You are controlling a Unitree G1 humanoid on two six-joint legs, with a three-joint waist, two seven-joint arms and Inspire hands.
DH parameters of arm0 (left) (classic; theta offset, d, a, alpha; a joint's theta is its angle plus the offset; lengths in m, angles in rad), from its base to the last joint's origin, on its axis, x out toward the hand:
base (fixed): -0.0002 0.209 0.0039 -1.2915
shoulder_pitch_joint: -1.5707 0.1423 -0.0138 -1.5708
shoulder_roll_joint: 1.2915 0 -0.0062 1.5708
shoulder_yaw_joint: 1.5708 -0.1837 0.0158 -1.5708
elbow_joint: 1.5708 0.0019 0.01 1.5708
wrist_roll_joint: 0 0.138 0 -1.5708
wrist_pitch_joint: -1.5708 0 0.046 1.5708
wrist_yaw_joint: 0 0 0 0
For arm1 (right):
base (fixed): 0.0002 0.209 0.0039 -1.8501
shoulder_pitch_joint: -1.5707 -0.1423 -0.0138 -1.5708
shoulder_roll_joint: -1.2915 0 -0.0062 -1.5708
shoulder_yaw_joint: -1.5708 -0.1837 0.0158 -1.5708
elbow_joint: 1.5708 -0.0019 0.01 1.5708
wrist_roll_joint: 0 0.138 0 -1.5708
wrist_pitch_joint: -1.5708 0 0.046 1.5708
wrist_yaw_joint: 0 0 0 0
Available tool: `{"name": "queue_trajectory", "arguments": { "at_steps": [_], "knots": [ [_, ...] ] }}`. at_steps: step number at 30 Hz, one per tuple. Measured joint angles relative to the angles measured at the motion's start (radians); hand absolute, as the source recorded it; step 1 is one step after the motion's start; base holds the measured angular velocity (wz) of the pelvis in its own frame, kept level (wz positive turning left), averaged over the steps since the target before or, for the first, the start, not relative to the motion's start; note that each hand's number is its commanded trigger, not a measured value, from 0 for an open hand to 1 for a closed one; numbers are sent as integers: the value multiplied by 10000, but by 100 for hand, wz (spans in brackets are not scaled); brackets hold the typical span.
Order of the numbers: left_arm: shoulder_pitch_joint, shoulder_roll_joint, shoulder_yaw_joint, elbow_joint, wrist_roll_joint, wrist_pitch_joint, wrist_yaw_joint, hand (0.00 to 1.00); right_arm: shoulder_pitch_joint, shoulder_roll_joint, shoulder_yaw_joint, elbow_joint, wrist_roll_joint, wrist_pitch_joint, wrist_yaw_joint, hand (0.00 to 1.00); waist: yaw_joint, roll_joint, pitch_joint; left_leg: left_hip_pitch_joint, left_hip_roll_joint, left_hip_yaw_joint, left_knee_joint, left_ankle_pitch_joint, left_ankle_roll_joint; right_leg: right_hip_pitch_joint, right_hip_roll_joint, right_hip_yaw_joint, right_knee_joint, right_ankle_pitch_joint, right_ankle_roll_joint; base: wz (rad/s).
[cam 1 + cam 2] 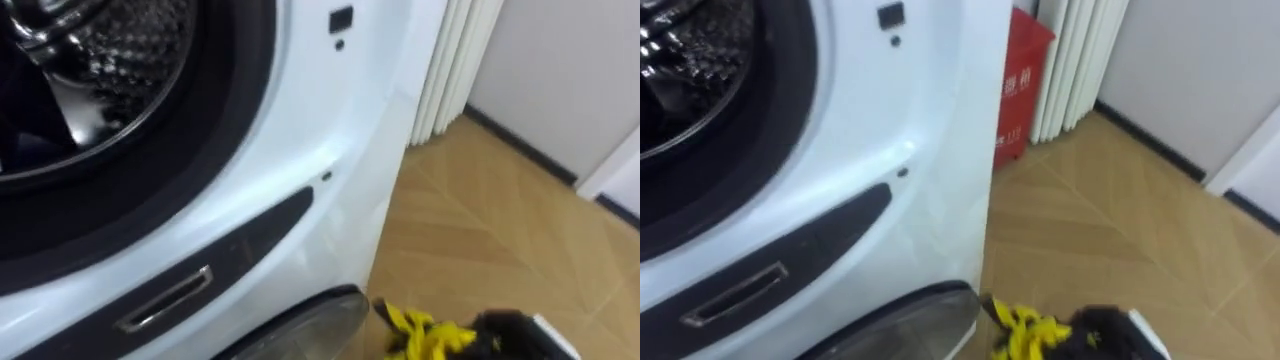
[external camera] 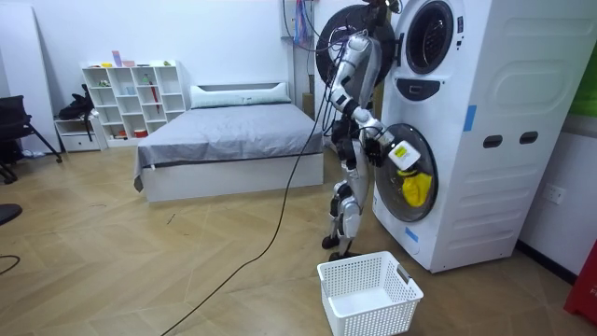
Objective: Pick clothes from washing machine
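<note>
- Yellow garment (image 1: 425, 338): a small, bunched piece of cloth. It looks light, soft and limp, so it will probably sag under its own weight rather than keep a shape.
- Grip: the cloth should not be slippery, but a loose fold could snag on a door rim or pull free if only a thin edge is pinched. A gathered handful near the middle is the safer hold.
- Where it is: outside the drums, hanging in front of the lower door (image 2: 396, 213) of the washing machine (image 2: 485, 84) and clear of the floor. The white basket (image 2: 373, 315) stands on the floor below it, well apart.
- Right hand (image 1: 515, 328): it comes in from the lower right of the eye views. The garment touches it on the side toward the machine and spills out leftward.
- Fingers: judged closed round the garment's upper part, since the cloth hangs from the hand in the room view. In the eye views they are too blurred to tell apart.
- Most of the cloth dangles below the hold, so it is likely to swing.
</note>
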Motion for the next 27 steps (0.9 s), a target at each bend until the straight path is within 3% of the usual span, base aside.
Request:
{"name": "queue_trajectory", "arguments": {
  "at_steps": [3, 6, 9, 10, 19, 27],
  "knots": [
    [-51, -42, 3, 2, -160, -16, 1, 0, 80, 109, 12, 446, 0, -92, -433, 100, -17, 112, -12, -140, -27, -2, 23, 25, 12, -143, -31, -61, 183, -93, -31, 3],
    [-103, -58, 4, 50, -195, -107, 1, 0, -128, 118, -28, 1337, -65, -500, -758, 100, -76, 201, -31, -235, -39, -108, 21, 55, 30, -193, -88, -237, 148, -111, -40, 15],
    [-93, -79, 3, 39, -208, -116, -1, 0, -215, 113, -75, 1882, -88, -521, -1067, 100, -77, 364, -41, -381, -70, -183, 19, 75, 54, -390, -127, -297, 162, -135, -28, 7],
    [-90, -106, 3, 65, -210, -115, 0, 0, -166, 114, -74, 1970, -89, -519, -1183, 100, -75, 429, -78, -471, -98, -245, 13, 110, 66, -492, -157, -341, 207, -162, -28, 11],
    [-33, -179, -4, 73, -773, -145, 57, 0, 59, 112, -91, 3094, -45, -855, -1629, 100, -8, 443, -91, -625, -237, -347, -66, 156, 84, -791, -238, -337, 522, -422, -11, 4],
    [-104, -186, -116, 67, -784, -157, 422, 0, 375, 111, -126, 3296, 75, -926, -2349, 100, -62, 442, -92, -996, -338, -328, -39, 186, 126, -1362, -265, -219, 855, -534, 18, -3]
  ]
}}
